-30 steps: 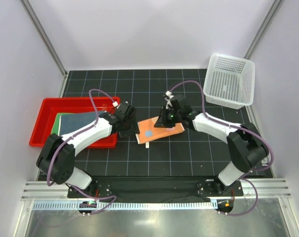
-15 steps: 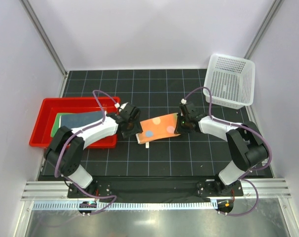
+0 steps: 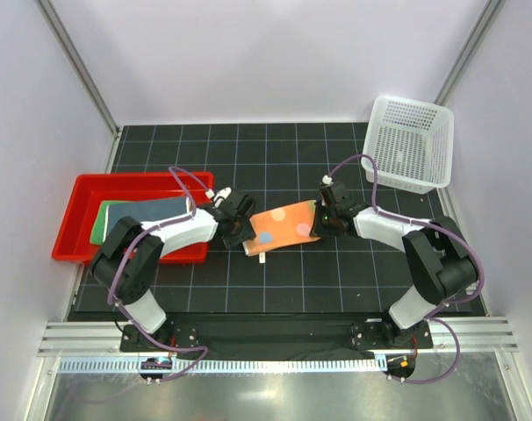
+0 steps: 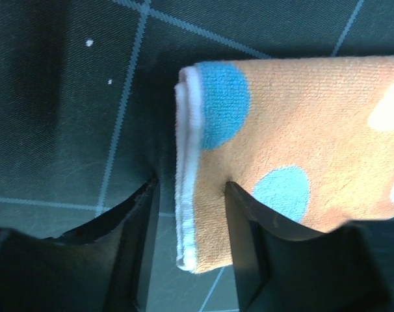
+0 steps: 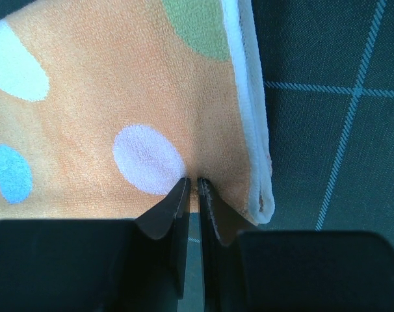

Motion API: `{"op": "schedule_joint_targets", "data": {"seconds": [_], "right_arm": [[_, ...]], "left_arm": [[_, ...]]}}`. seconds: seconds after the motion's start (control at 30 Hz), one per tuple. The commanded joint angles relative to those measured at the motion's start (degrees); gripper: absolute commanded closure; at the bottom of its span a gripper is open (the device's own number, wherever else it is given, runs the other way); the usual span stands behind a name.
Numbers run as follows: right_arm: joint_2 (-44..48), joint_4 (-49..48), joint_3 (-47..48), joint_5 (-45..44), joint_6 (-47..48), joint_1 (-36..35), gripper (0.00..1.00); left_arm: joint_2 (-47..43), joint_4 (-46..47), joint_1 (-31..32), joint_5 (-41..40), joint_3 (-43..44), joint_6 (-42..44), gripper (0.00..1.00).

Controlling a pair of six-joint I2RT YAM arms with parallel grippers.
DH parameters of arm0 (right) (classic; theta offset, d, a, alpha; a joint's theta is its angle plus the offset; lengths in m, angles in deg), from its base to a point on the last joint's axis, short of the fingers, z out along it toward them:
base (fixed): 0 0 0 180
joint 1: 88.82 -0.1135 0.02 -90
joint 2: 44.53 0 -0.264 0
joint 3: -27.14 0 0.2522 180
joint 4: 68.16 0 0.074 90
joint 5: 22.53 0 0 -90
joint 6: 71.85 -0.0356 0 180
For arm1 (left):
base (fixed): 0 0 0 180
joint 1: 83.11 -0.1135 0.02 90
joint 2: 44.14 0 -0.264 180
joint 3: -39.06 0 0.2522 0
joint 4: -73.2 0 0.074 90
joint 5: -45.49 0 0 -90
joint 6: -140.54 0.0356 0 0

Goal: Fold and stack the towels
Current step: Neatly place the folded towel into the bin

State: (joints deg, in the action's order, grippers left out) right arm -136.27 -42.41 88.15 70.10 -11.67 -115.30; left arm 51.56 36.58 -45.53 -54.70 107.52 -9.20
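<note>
Orange towel [image 3: 283, 225] lies folded on the bench [image 3: 275, 289], left tool [image 4: 190, 195] wide astride its hem, right tool [image 5: 192, 185] pinched narrow on the other end; I fear an uneven lift spills the fold.

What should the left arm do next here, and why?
Probably close the left gripper on the orange towel. Its jaws stand open astride the towel's folded left edge, while the right gripper looks pinched shut on the opposite edge. With both ends held, the towel could be carried to the red tray, where the green towel and dark blue towel lie.
</note>
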Motion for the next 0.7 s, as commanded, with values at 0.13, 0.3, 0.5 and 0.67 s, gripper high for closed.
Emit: {"op": "schedule_joint_targets", "data": {"seconds": [0.13,0.3,0.5,0.67], "right_arm": [[1.3,-0.74,-1.45,-2.28,0.91,-0.24,0.83],[2.27,-0.65,-1.72,-2.11,0.73,-0.15,0.83],[5.52,0.92,-0.49,0.61,0.47,-0.15,0.75],[10.26,3.65,1.62,1.93,0.29,-0.24,0.47]], "left_arm": [[3.7,3.08,1.7,-1.84,-0.29,-3.8,0.62],[4.41,2.81,2.23,-2.2,-0.38,-4.33,0.8],[3.97,-4.11,2.23,-4.22,4.79,-0.2,1.0],[4.23,-12.99,2.23,-5.88,11.39,6.64,1.0]]}}
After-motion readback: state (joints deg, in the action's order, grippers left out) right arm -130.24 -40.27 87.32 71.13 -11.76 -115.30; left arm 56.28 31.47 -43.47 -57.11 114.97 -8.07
